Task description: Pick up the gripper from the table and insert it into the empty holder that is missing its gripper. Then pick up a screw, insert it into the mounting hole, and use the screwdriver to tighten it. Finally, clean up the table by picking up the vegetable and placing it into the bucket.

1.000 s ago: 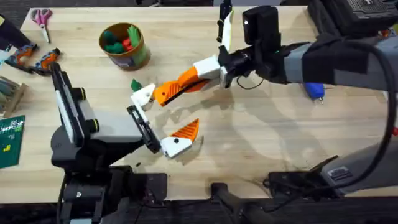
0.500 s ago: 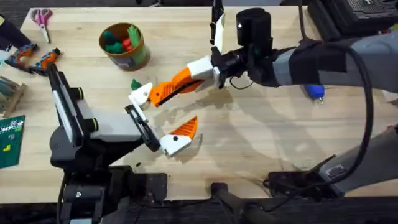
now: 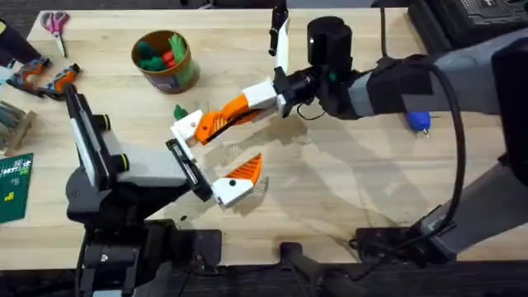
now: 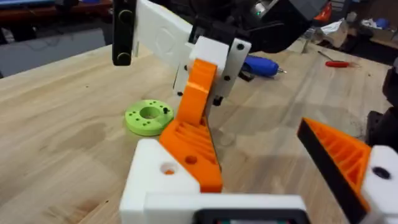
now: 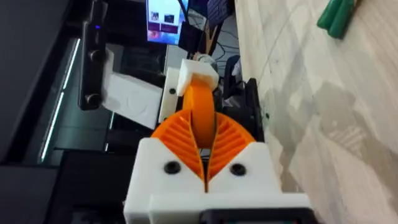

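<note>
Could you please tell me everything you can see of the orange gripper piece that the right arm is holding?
The gripper is a small orange plastic wedge with ribbed sides. The right gripper has its jaws shut on one end, holding it well above the table. Its other end lies against the empty holder, the white block on the left arm's finger. In the left wrist view it slants down onto that block, beside a small hole.

The gripper (image 3: 221, 119) is orange with ribs; the empty holder (image 3: 187, 126) is white. The screwdriver (image 3: 417, 121) is blue. The tan bucket (image 3: 165, 59) shows green and red.
</note>
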Available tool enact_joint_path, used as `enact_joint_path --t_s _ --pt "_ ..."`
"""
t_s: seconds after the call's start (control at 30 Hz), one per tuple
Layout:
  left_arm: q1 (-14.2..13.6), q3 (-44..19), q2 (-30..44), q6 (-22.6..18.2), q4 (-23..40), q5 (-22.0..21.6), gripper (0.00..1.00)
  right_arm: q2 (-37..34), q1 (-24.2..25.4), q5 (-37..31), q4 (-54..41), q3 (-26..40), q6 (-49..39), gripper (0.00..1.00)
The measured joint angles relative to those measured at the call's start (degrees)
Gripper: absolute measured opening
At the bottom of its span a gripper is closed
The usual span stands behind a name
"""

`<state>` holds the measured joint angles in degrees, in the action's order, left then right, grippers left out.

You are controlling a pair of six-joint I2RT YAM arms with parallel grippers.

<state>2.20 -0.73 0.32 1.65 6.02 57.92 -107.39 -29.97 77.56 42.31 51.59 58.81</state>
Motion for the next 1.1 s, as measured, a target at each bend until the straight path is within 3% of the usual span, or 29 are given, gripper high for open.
enact_joint_path --t_s 0.6,1.1 --pt "0.25 0.00 -0.02 -2.06 -0.24 -1.69 0.972 -0.65 -2.16 -6.17 9.48 -0.23 6.18 0.009" --pt "0.96 -0.07 -0.02 -1.56 -0.37 -4.65 0.972 -0.75 -5.08 -12.02 10.44 -0.28 6.13 0.009"
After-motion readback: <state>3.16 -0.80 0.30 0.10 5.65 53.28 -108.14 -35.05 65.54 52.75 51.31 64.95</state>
